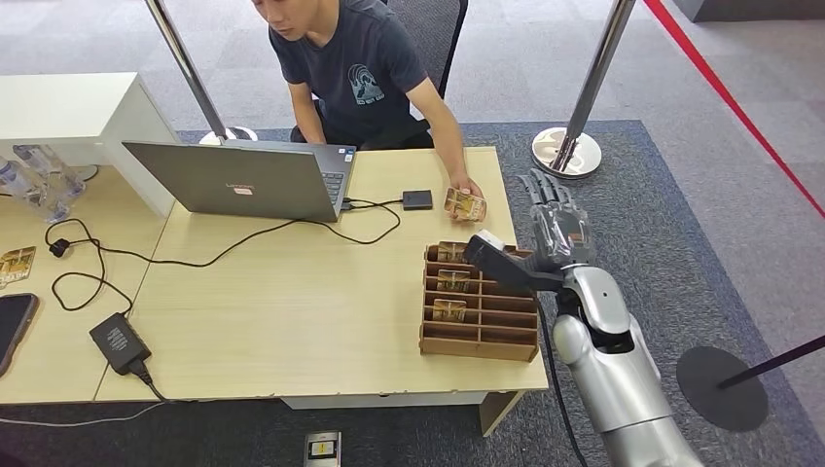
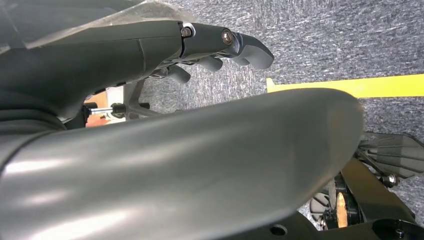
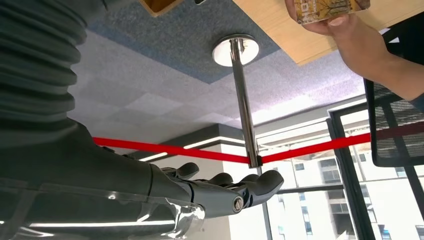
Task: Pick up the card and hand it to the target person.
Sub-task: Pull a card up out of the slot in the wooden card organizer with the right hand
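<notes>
Hovering with fingers spread and empty, the right hand (image 1: 556, 226) is staying right of the card tray (image 1: 480, 336), while the person's hand (image 1: 468, 190) is holding the card (image 1: 464, 204).

Person's face (image 1: 292, 15) cut off by top edge. Card (image 1: 465, 203) print too small to read; person's hand (image 1: 469, 187) covers part. Left hand (image 2: 220, 47) mostly hidden, fingers nearly straight.

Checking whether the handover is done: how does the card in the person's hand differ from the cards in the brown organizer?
The card in the person's hand is held up, alone; the cards in the organizer sit in slots, partly hidden. Both look golden-brown. The right hand holds nothing.
</notes>
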### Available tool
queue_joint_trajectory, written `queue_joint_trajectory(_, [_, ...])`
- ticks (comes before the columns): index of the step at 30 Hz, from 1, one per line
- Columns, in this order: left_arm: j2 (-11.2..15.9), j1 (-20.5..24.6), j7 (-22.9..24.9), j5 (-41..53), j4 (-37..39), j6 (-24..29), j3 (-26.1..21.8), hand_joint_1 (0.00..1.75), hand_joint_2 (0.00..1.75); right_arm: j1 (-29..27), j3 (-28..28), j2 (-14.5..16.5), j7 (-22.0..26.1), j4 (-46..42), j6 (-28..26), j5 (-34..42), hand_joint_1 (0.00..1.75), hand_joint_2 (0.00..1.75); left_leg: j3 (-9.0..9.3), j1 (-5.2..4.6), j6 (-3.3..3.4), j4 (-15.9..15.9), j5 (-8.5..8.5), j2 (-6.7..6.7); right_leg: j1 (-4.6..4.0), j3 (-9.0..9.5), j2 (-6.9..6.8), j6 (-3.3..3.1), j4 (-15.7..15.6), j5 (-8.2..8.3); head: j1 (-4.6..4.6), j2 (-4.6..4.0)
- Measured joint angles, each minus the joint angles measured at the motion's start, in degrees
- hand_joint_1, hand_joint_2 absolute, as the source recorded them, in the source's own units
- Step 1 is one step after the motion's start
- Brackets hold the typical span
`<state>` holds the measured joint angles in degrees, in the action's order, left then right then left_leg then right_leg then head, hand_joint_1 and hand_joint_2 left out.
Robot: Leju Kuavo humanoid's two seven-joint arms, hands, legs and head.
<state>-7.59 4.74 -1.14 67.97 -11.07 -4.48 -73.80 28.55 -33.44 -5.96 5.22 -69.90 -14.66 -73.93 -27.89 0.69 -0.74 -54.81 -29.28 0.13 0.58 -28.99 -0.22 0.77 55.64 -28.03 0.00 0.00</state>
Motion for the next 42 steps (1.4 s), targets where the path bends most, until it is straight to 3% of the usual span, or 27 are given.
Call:
queue_joint_trajectory(6, [-0.3,0.0,0.0,-0.2,0.0,0.0,-0.2,0.00,0.00,0.2,-1.7,-0.1,-3.6,-0.5,3.3,-2.0,0.00,1.75,0.00,-0.01,-0.01,0.0,0.01,-0.02,0.01,0.01,-0.02,-0.01,0.0,0.00,0.00,0.00])
queue_joint_trajectory(16, [0.0,0.0,0.2,-0.3,-0.1,0.0,-0.5,0.00,0.00,-2.1,-1.7,-0.1,-4.8,0.8,4.0,-2.4,0.03,1.75,0.08,0.01,-0.01,0.1,0.01,-0.12,-0.01,0.12,-0.12,0.00,-0.1,-0.03,0.00,0.00])
queue_joint_trajectory(24, [-0.2,0.0,0.4,-0.7,-0.1,0.2,-1.0,0.00,0.00,-0.8,-1.6,2.3,-4.8,4.1,3.4,-2.0,0.72,1.75,0.07,0.01,-0.02,0.1,0.01,-0.03,-0.01,0.07,-0.03,-0.01,0.0,-0.01,0.00,0.00])
queue_joint_trajectory(27, [-0.2,-0.1,0.4,-0.8,-0.1,0.2,-1.0,0.00,0.00,-0.7,-1.5,2.5,-4.8,4.3,3.4,-1.9,0.86,1.75,0.02,0.01,-0.01,0.0,0.02,0.01,-0.01,0.02,0.01,-0.02,0.0,0.02,0.00,0.00])
queue_joint_trajectory(33, [-0.4,-0.1,0.5,-0.9,-0.1,0.3,-1.2,0.00,0.00,0.3,-1.1,2.4,-4.7,6.2,3.6,-1.8,0.78,1.75,-0.01,0.00,0.00,0.0,0.01,0.00,0.00,0.00,0.00,0.00,0.0,0.01,0.00,0.00])
queue_joint_trajectory(42, [-0.4,0.0,0.2,-0.6,0.0,0.2,-0.9,0.00,0.00,0.6,0.0,2.2,-4.9,9.3,2.6,-1.5,0.86,1.75,0.00,0.00,0.00,0.0,0.02,-0.07,0.00,0.03,-0.06,0.00,0.0,0.00,0.00,0.00])
